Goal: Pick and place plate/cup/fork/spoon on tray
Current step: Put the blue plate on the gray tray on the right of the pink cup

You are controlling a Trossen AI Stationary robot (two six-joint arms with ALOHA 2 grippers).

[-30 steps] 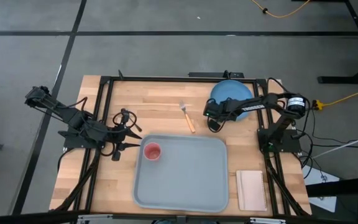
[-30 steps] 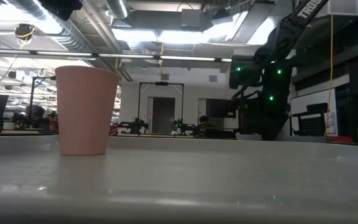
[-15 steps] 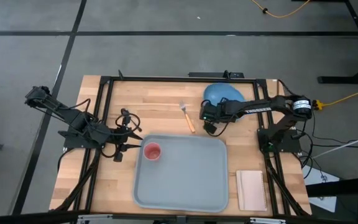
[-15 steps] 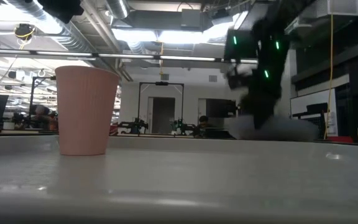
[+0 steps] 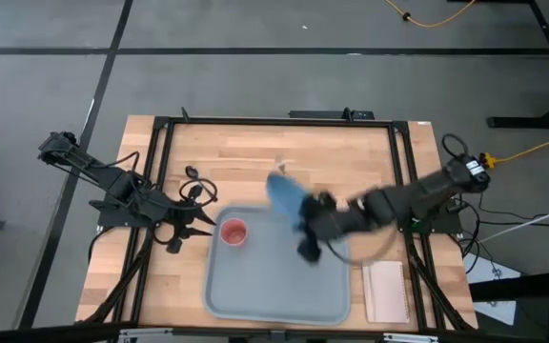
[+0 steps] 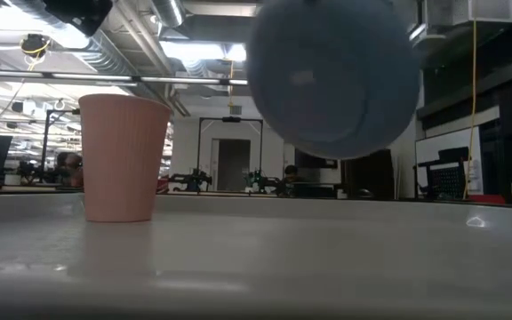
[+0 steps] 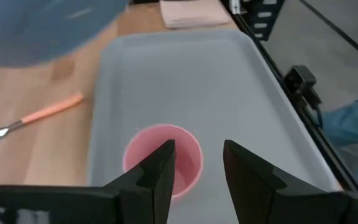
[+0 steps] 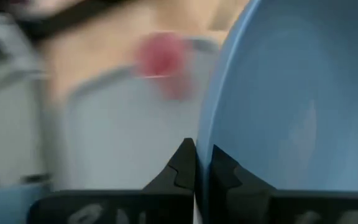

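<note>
High view shows the right gripper (image 5: 315,221) clamped on the rim of the plate (image 5: 287,195), carrying it tilted over the tray (image 5: 274,291) beside the cup (image 5: 233,232); next comes levelling and lowering, while the left gripper (image 5: 181,230) waits open.

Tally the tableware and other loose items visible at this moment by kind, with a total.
Plate: 1, held on edge in the right gripper over the tray
Cup: 1, standing on the tray
Fork: 1, on the wood
Tray: 1
White pad: 1
Spoon: 1, on the wood by the left gripper
Total: 6
</note>
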